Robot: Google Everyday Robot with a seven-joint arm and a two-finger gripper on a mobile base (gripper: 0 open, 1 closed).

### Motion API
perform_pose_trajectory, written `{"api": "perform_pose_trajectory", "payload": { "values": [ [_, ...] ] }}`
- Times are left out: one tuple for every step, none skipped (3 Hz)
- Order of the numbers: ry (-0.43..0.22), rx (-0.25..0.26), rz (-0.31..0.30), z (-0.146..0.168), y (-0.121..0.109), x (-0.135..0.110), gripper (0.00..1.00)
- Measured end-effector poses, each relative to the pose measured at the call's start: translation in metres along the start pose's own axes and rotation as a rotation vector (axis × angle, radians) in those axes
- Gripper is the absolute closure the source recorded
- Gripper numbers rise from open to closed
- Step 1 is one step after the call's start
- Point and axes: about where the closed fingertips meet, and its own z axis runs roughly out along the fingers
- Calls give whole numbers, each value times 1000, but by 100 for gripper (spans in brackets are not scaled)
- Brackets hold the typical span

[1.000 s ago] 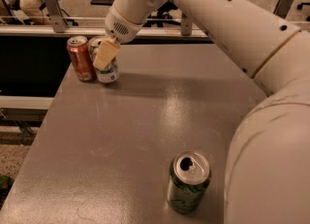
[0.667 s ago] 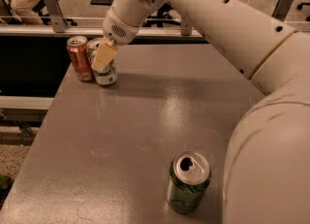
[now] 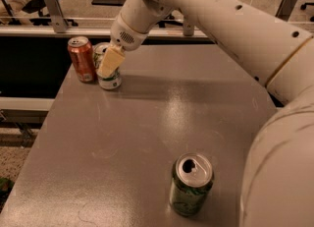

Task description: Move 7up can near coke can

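Note:
The 7up can (image 3: 112,79) is pale with green lettering and stands upright at the far left of the grey table (image 3: 162,118). It is just right of the orange-red coke can (image 3: 81,60), with a small gap between them. My gripper (image 3: 110,62) reaches down from the white arm and is opening around the 7up can. One tan finger (image 3: 111,62) lies across the can's front and the other finger is hidden behind it.
A dark green patterned can (image 3: 191,185) with an open top stands near the table's front edge. My white arm (image 3: 255,39) fills the right side of the view. A metal rail (image 3: 54,22) runs behind the table's far edge.
My gripper and the 7up can have come down slightly beside the coke can. The coke can and the dark green can have not moved.

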Motion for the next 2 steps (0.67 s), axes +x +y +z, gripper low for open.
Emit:
{"api": "perform_pose_trajectory", "payload": {
  "values": [
    [1, -3, 0, 2, 1, 0, 0],
    [1, -3, 0, 2, 1, 0, 0]
  ]
}}
